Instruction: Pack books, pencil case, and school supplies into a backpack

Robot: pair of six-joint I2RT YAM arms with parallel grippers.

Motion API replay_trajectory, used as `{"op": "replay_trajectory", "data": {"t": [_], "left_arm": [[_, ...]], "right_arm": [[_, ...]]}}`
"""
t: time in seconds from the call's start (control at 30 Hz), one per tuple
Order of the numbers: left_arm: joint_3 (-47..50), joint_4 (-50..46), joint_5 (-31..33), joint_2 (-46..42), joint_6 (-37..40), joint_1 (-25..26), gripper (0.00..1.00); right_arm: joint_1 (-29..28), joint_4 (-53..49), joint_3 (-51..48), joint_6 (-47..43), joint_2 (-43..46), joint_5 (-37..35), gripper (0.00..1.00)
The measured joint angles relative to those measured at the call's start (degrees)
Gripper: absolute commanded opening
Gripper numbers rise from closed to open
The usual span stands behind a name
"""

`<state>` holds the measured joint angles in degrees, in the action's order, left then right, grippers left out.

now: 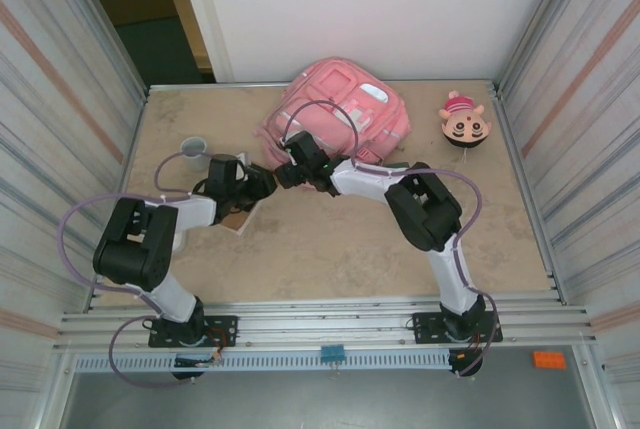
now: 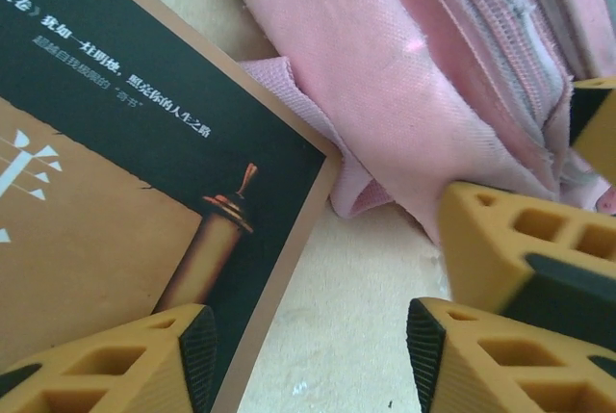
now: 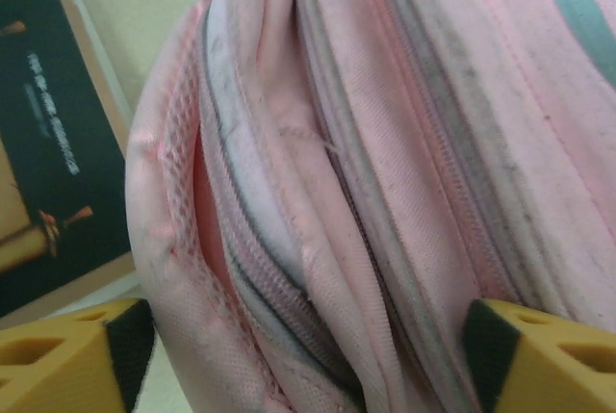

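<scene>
Jaws of the left gripper (image 2: 310,350) stand parted over the book (image 2: 144,192), empty. Right gripper (image 3: 306,348) gapes astride the backpack (image 3: 404,143).

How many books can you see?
1. The book lies flat on the table, right beside the pink backpack. Others could be hidden inside the backpack.

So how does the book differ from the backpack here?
The book lies flat with straight edges, dark panels and a tan border; the backpack is soft, pink and crumpled in folds. The backpack is far bigger than the book. Both rest on the table, side by side.
</scene>
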<state>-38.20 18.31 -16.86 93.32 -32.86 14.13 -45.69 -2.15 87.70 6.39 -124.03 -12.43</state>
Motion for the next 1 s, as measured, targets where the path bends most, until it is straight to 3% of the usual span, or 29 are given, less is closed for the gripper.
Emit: {"op": "replay_trajectory", "data": {"t": [0.17,0.3,0.37,0.53,0.8,1.0], "left_arm": [[0.74,2.64,-0.28,0.37,-0.02,-2.97,0.57],[1.75,4.00,-0.13,-0.02,-0.15,-6.12,0.58],[2.54,4.74,-0.04,-0.44,-0.42,-7.21,0.58],[2.86,4.50,0.39,-1.16,-0.92,-7.78,0.61],[4.04,4.76,-0.11,-2.27,-3.93,-11.32,0.63],[4.24,5.38,-0.76,-2.38,-6.34,-13.31,0.64]], "right_arm": [[-0.07,1.40,2.62,-3.63,-2.60,-2.67,0.44],[-0.61,2.14,2.80,-6.71,-2.75,-3.52,0.10],[-1.16,3.58,1.49,-8.33,-2.29,-4.17,0.02],[-1.57,6.86,-8.87,-13.46,4.61,-2.10,0.00],[-2.47,4.17,-24.65,-21.57,21.20,11.58,0.00],[-4.87,-2.99,-29.31,-23.96,30.56,19.67,0.00]]}}
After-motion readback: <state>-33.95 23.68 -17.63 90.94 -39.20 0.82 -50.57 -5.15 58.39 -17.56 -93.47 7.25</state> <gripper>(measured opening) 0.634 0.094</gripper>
